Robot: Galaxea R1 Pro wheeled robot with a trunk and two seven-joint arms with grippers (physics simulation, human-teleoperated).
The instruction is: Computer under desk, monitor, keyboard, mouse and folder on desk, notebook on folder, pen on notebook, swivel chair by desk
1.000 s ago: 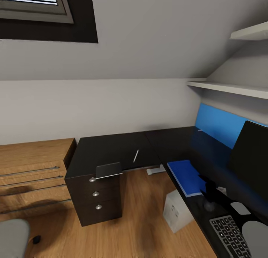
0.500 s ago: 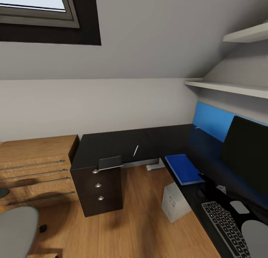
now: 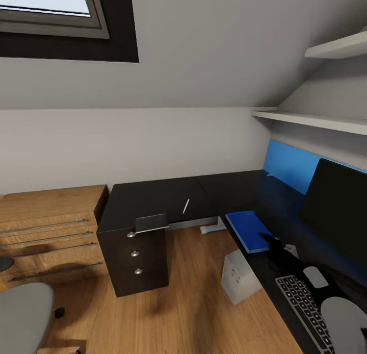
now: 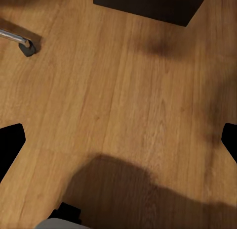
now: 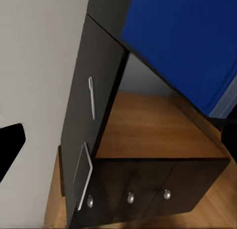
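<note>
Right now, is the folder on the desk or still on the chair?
On the desk: the folder lies flat on the black desk top, left of the monitor.

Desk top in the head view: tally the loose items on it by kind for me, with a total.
Folder: 1
Notebook: 1
Pen: 1
Monitor: 1
Keyboard: 1
Mouse: 1
Total: 6, all on the desk.

No legible text, label, brand, number or sign is shown; the keyboard [image 3: 306, 308] keys are too small to be read.
</note>
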